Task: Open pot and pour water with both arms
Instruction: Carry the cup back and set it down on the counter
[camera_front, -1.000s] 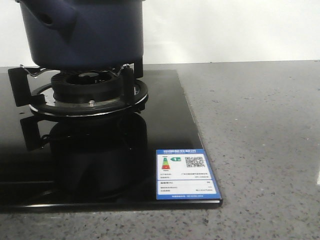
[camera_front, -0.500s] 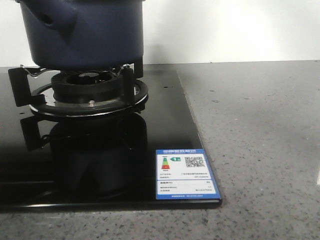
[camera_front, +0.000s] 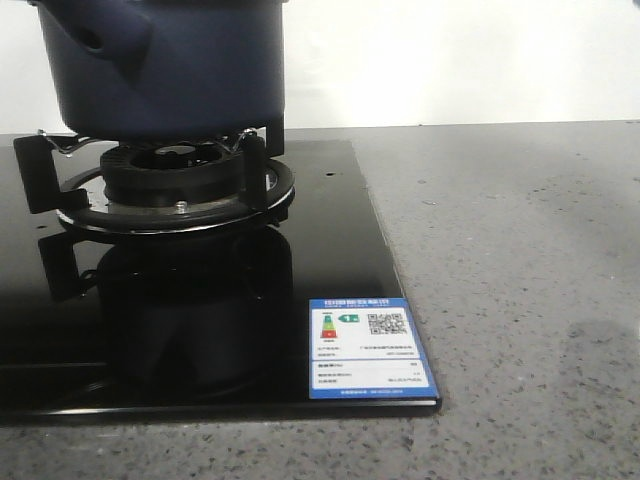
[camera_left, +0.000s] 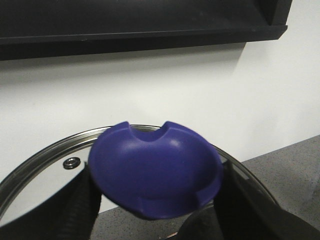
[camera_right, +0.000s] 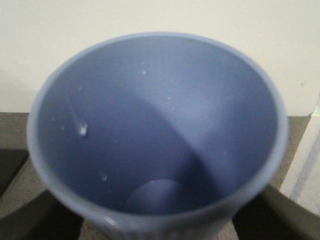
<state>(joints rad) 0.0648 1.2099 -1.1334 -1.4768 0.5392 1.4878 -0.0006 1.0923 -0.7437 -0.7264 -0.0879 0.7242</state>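
Dark navy-blue pot (camera_front: 170, 65) on black burner (camera_front: 175, 185), left pincer (camera_left: 155, 220) pinching glass lid's blue knob (camera_left: 156, 175), right pincer apparently gripping light blue cup (camera_right: 157, 130), fingers barely visible.

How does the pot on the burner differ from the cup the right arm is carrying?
The pot is dark navy; the cup is lighter, a pale blue. The pot sits on the burner grate, while the cup fills the right wrist view, dark tool fingers flanking its base. The pot has a stubby side handle with a hole; the cup shows none. Both are round and blue.
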